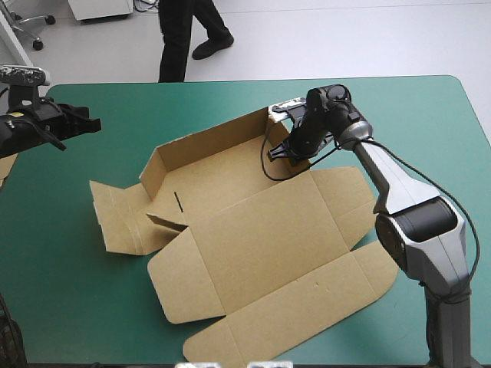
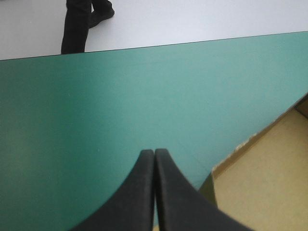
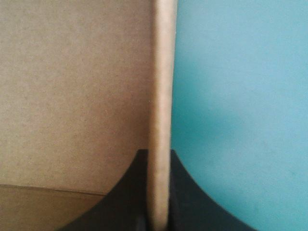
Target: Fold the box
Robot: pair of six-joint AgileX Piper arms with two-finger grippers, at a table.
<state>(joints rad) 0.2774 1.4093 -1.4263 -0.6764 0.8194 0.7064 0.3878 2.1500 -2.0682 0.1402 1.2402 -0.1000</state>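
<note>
The teal-green cover [image 1: 69,307] is occupied at its middle by the box [image 1: 261,238], a brown sheet, far and left walls raised, broad panels flat toward the near edge; bare cover is left along the left and far edges. The right wall's edge is pinched by the right gripper [image 1: 285,153]; the left gripper [image 2: 154,153], clenched empty, is held over the far left corner.

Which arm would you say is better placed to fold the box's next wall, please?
Likely the right: the right gripper is shut on a raised wall of the box. The left gripper is shut on nothing, apart from the box over teal-green cover.
</note>
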